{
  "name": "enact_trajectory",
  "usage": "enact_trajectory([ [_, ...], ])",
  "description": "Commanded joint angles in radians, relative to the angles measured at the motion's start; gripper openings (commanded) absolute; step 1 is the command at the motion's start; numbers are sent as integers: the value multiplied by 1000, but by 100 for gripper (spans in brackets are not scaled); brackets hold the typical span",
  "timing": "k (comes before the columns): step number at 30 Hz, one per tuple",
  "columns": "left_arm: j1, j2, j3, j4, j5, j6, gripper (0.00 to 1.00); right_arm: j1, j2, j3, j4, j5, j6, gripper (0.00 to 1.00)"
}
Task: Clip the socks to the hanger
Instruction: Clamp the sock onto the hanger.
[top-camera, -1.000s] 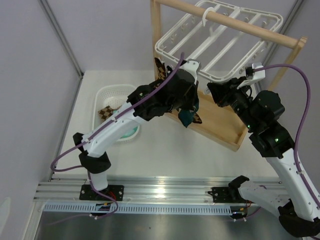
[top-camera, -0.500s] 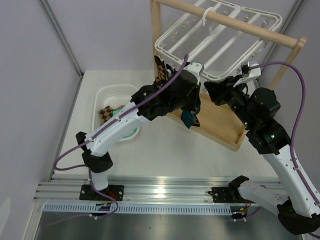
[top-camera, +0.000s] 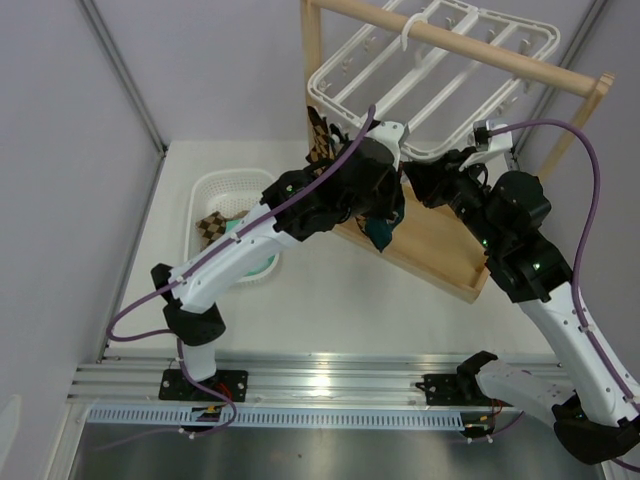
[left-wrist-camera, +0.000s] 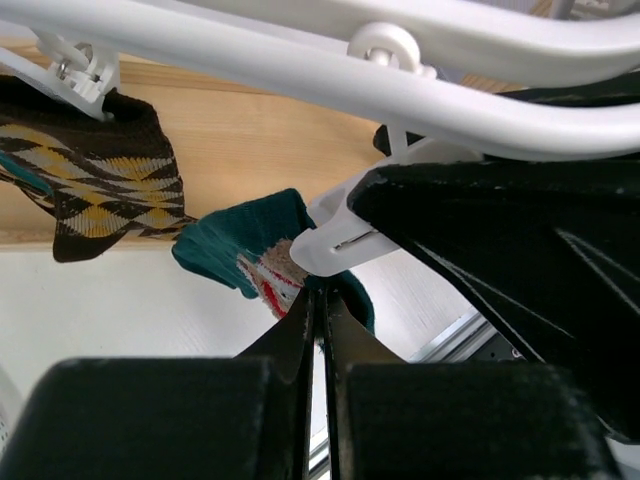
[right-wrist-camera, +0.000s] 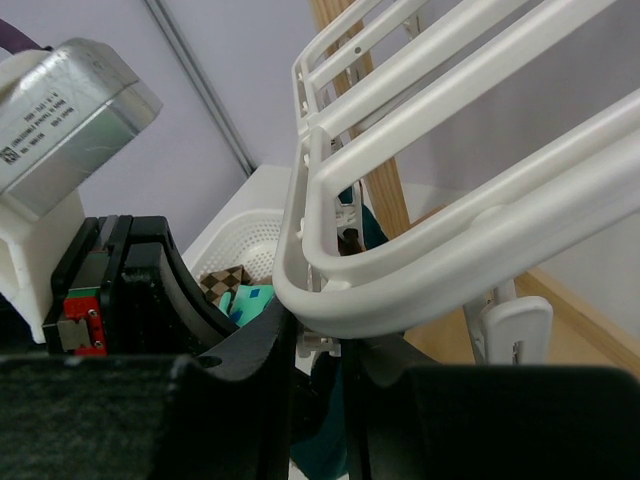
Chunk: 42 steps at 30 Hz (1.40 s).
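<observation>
Over white tabletop (top-camera: 330, 300), one argyle sock (left-wrist-camera: 100, 185) hangs clipped on the hanger (top-camera: 340, 95). The left gripper (left-wrist-camera: 318, 300) pinches the teal sock (left-wrist-camera: 235, 240) beneath a clip (left-wrist-camera: 335, 235), seemingly not yet clipped. The right gripper (right-wrist-camera: 335, 350) is nearly closed. More socks (top-camera: 213, 226) wait in the basket (top-camera: 200, 198).

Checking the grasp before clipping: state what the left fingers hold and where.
Left fingers pinch the teal sock at its patterned end, beside a clip.

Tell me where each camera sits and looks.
Top external: above and behind, looking down on both arms, hanger, basket.
Left wrist: on left arm, facing teal sock; left gripper at bottom.
Right wrist: on right arm, looking up under hanger; right gripper at bottom, pinching a clip.
Shared: hanger and teal sock in all.
</observation>
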Motion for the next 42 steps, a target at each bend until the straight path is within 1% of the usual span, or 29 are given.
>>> enact_trajectory([
  [1, 3, -58, 14, 28, -28, 18, 1, 5, 20, -25, -57, -33, -6, 6],
  [9, 18, -78, -6, 26, -52, 12, 1, 5, 22, -33, -60, -19, -11, 5],
  [24, 18, -86, -9, 66, 30, 4, 1, 5, 28, -26, -57, -30, -3, 5],
  [37, 16, -129, -9, 95, 9, 18, 1, 5, 41, -34, -63, -19, -8, 5],
  [42, 16, -123, -9, 118, 18, 22, 1, 5, 40, -33, -66, -27, -8, 6],
])
